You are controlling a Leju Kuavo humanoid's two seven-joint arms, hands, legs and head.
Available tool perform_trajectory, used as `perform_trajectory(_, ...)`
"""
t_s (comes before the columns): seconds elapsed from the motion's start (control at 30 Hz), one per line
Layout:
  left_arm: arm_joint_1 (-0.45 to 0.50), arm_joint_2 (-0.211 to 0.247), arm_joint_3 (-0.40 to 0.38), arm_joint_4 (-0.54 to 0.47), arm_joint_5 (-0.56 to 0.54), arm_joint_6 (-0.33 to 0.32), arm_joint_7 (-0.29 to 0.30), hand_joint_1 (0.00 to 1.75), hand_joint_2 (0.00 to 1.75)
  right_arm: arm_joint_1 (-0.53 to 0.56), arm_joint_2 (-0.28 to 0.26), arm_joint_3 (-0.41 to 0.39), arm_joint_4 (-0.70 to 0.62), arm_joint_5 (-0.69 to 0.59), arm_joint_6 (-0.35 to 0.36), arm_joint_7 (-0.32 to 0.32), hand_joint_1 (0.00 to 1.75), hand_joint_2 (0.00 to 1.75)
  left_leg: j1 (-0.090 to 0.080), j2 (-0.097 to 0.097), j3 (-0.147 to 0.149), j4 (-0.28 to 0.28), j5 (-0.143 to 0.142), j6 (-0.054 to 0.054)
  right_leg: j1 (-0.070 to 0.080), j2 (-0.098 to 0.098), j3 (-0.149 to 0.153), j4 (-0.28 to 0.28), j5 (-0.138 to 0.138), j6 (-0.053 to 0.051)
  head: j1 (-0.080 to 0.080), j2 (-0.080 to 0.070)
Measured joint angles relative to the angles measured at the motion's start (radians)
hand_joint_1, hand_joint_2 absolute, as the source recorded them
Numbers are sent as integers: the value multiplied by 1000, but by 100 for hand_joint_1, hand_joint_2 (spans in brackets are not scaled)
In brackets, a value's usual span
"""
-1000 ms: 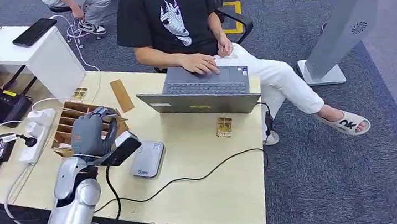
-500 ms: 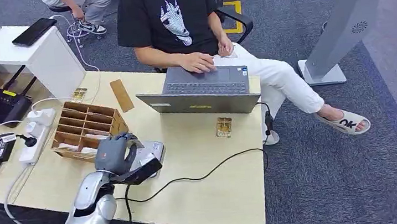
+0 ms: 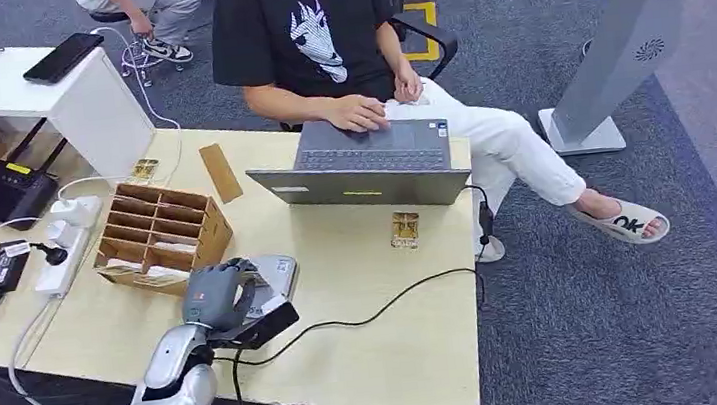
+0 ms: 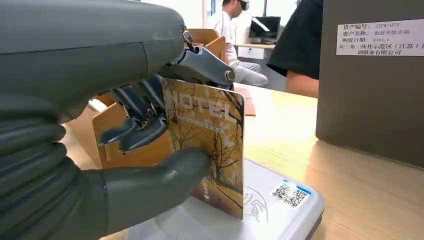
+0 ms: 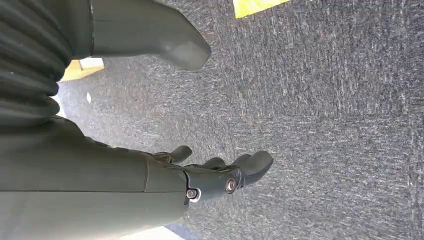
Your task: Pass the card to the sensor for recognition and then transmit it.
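My left hand point(image 3: 216, 296) pinches a card point(image 4: 207, 145) printed with bare autumn trees between thumb and fingers. The card stands on edge, its lower edge touching or just above the white card sensor point(image 4: 260, 210), a flat rounded box with a QR sticker. In the head view the sensor point(image 3: 276, 271) lies on the wooden table, half covered by my left hand. My right hand point(image 5: 220, 175) hangs over grey carpet, fingers apart, holding nothing.
A wooden card rack point(image 3: 159, 234) stands just behind my left hand. A person types on a grey laptop point(image 3: 366, 166) at the table's far side. A black cable point(image 3: 367, 317) runs across the table point(image 3: 390, 350). Another card point(image 3: 404, 229) lies near the laptop.
My left hand has carried the card from in front of the rack towards me and to the right, then lowered it over the sensor.
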Motion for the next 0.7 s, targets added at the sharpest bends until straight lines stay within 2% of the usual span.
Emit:
perform_trajectory(0.33,-9,-4,0,22,-5,2,0,175,175,0,0,0,0,5,3,0,0,175,0,0,2,0,0,0,0,0,2,0,0,0,0,0)
perform_trajectory(0.7,-12,-15,-1,45,-1,38,-13,175,175,0,3,-1,0,15,3,-2,0,175,0,-2,3,0,0,0,0,-2,4,0,0,0,0,0)
